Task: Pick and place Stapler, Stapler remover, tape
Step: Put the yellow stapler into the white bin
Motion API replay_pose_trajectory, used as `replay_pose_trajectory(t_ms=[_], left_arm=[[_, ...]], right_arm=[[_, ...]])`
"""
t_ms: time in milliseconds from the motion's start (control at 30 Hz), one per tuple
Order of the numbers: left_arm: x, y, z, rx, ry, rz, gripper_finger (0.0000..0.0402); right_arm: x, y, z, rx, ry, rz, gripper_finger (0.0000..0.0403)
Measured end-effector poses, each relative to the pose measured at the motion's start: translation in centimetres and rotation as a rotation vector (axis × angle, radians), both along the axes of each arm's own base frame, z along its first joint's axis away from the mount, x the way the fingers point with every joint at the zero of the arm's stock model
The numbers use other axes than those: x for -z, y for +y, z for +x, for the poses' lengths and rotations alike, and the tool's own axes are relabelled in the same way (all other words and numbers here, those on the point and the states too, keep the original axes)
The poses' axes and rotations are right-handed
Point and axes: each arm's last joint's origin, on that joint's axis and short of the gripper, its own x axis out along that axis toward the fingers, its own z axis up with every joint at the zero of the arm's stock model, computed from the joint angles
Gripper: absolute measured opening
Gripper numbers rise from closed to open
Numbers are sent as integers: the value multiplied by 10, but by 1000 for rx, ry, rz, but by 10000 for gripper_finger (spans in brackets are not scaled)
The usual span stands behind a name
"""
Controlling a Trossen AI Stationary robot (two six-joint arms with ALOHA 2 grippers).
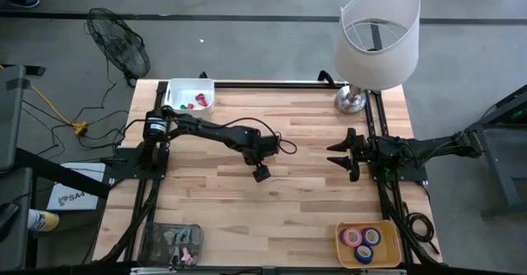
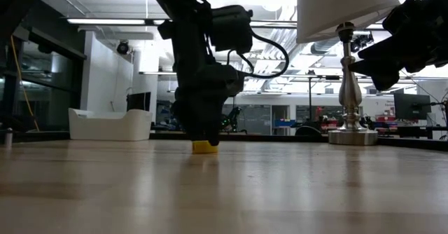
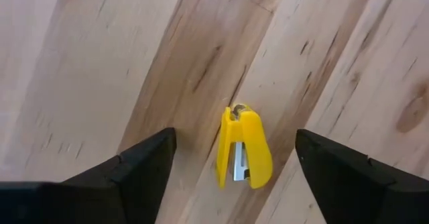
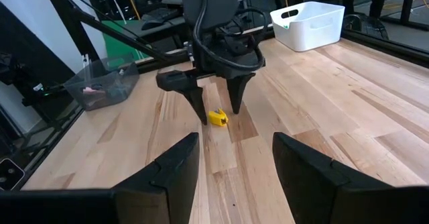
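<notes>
At mid-table, left gripper (image 3: 231, 167) hung spread wide over the yellow stapler (image 3: 245, 147), fingers either side, not touching. Best lowered straight, then closed across the narrow body. Right gripper (image 4: 231, 160) waited at the right edge, also spread.

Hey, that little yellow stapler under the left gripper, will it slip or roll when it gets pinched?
The yellow stapler lies flat on the wooden table, so rolling seems unlikely. It looks small, probably light. Its smooth, rounded plastic shell might slip between the left gripper's open fingers.
</notes>
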Motion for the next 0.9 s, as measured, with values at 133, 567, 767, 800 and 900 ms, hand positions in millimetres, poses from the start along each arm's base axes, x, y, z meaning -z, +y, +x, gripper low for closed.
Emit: replay_pose_trajectory(t_ms=[133,567,767,800,900], left_arm=[[2,-2,-2,13,27,38,270],[4,-2,-5,57,53,89,109],[-1,9,-7,111,34,66,55],[-4,13,-7,122,23,63,55],[-12,23,-16,135,51,59,55]], right_arm=[[0,0,0,0,0,0,181],[0,0,0,0,-1,0,181],[0,0,0,0,0,0,181],[0,0,0,0,0,0,181],[0,0,0,0,0,0,181]])
